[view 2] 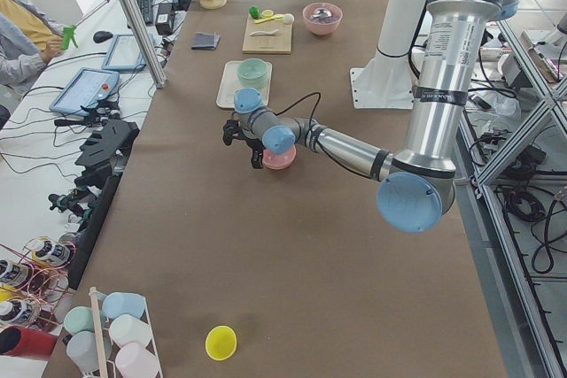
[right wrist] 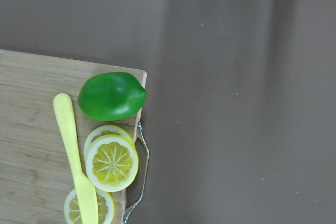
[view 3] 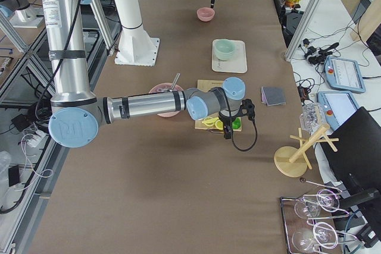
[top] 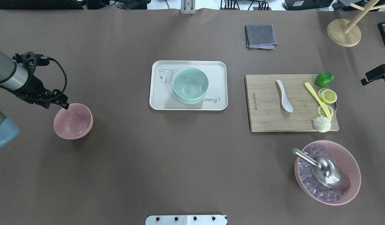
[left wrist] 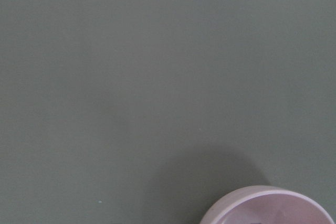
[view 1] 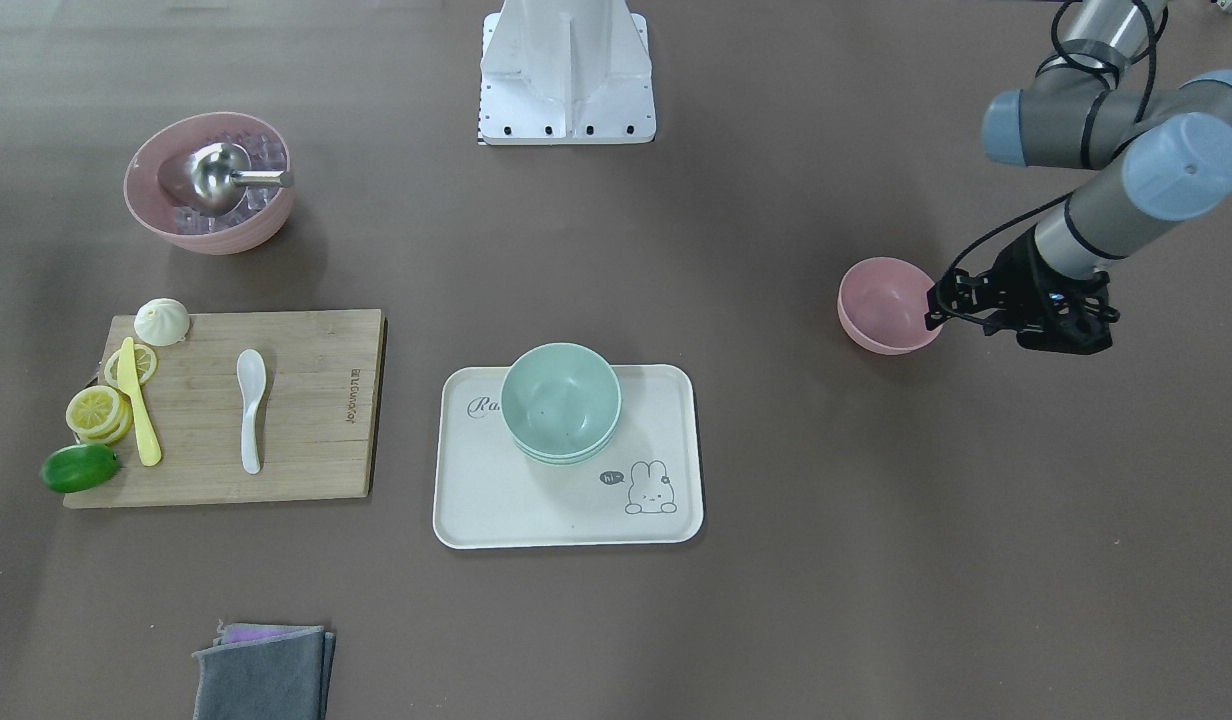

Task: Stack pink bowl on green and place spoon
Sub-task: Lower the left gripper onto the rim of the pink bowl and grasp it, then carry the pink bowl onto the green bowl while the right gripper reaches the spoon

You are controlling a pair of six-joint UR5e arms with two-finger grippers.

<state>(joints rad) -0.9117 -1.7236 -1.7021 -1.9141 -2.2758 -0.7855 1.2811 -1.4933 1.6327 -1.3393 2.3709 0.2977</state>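
The small pink bowl (top: 73,121) stands alone on the table at my left; it also shows in the front view (view 1: 886,305) and at the bottom of the left wrist view (left wrist: 268,208). My left gripper (top: 65,105) is tilted down at the bowl's rim and looks open, with the jaws at the rim's edge. The green bowls (top: 190,84) sit stacked on the white tray (top: 161,100). The white spoon (top: 283,95) lies on the wooden board (top: 264,115). My right gripper (top: 365,82) hovers beyond the board's lime corner; I cannot tell its state.
On the board lie a yellow knife (top: 317,100), lemon slices (top: 328,96), a lime (top: 324,78) and a white bun (top: 322,124). A larger pink bowl (top: 352,162) holds ice and a steel scoop. A grey cloth (top: 260,36) and a wooden stand (top: 344,32) lie at the far side.
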